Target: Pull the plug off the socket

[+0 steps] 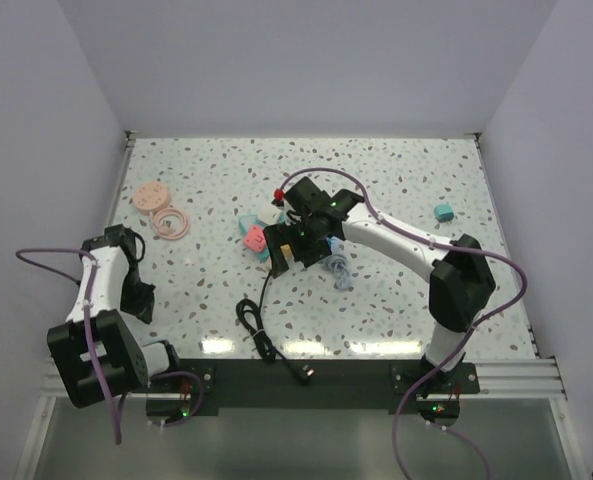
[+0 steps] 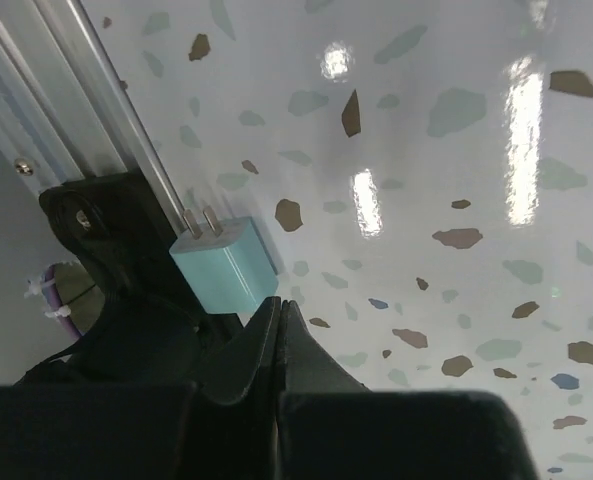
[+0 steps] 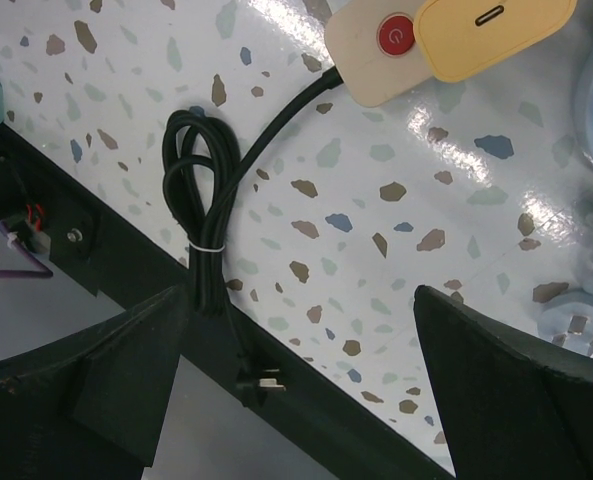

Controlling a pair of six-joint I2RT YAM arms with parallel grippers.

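Pale wooden socket (image 3: 368, 72), yellow plug (image 3: 491, 35) seated on it beside its red button (image 3: 396, 37).

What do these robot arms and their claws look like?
Both the left arm and right arm have white links, chunky black joints and a looping purple cable. The left gripper and right gripper are black, with two wedge-shaped fingers.

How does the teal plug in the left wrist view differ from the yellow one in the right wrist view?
The teal plug lies loose on the table, prongs bare; the yellow plug sits on the socket, prongs hidden. The yellow plug shows a port on its face; the teal plug shows none. Both are boxy adapters.
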